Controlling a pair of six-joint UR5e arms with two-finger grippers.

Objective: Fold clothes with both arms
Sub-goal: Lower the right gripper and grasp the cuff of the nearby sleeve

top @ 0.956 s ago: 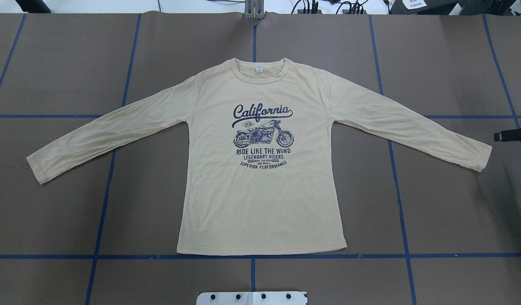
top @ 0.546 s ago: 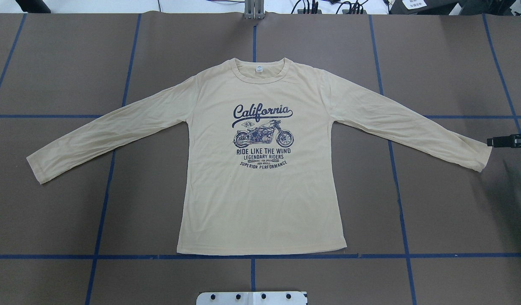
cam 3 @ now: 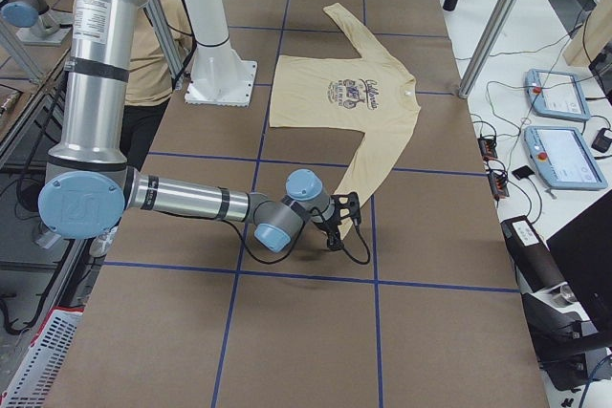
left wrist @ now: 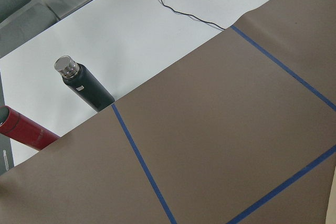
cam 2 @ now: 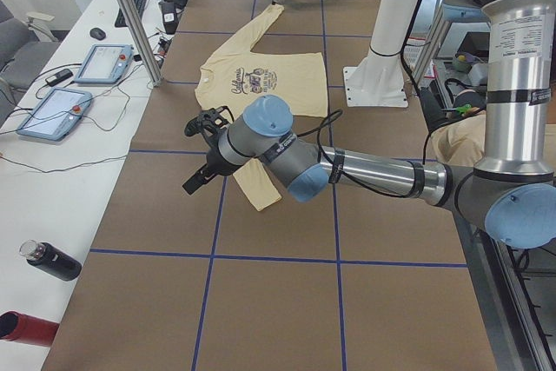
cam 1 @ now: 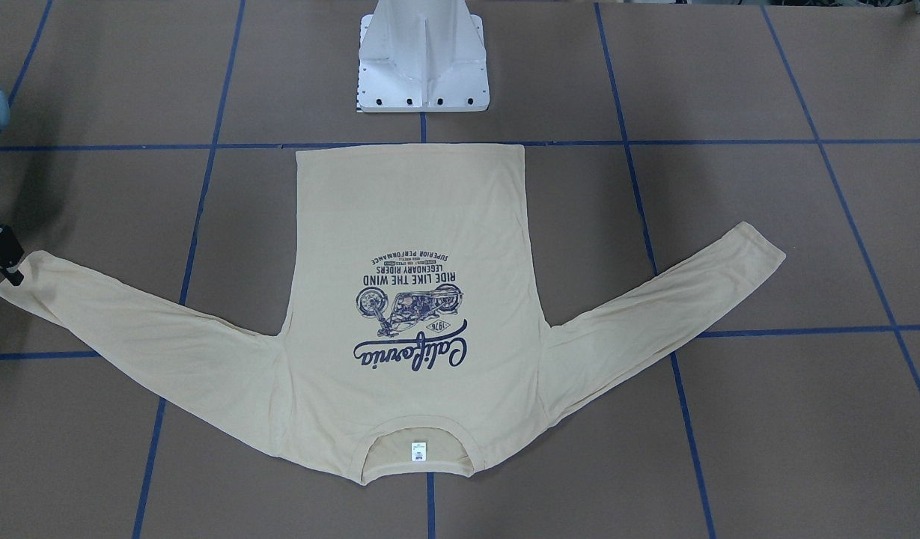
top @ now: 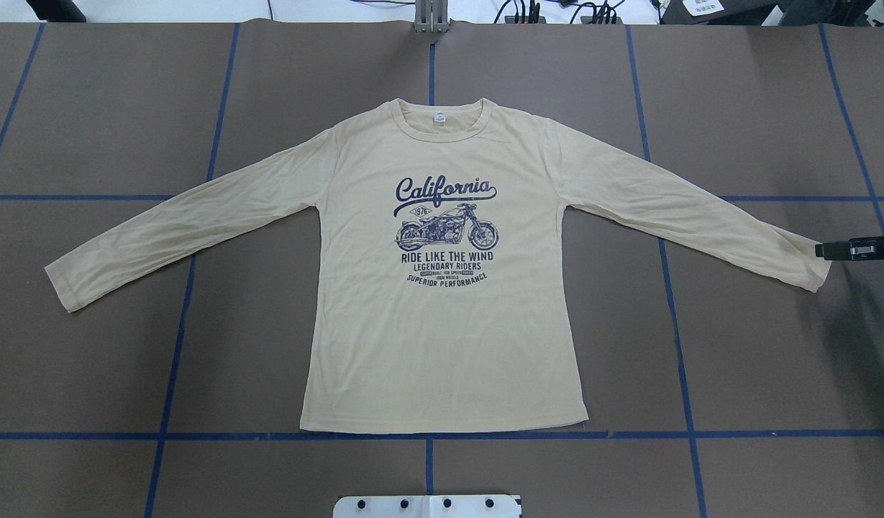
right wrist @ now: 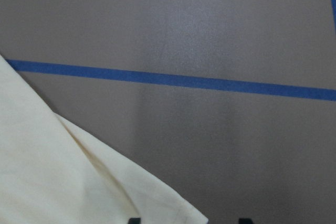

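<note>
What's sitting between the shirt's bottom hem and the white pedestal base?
Only bare brown table cover crossed by blue tape lines, from the T-shirt hem to the pedestal base. The overhead view shows it.

T-shirt [top: 442, 345]: pale cream-yellow, long-sleeved, flat on counter [top: 125, 360], navy "California" motorcycle print [top: 446, 230] up, collar far from robot, sleeves spread outward | right gripper [top: 821, 250]: low at cuff on robot's right, fingers apart | left gripper [cam 2: 198, 175]: high above table, away from other cuff, not touching; finger state unclear
</note>
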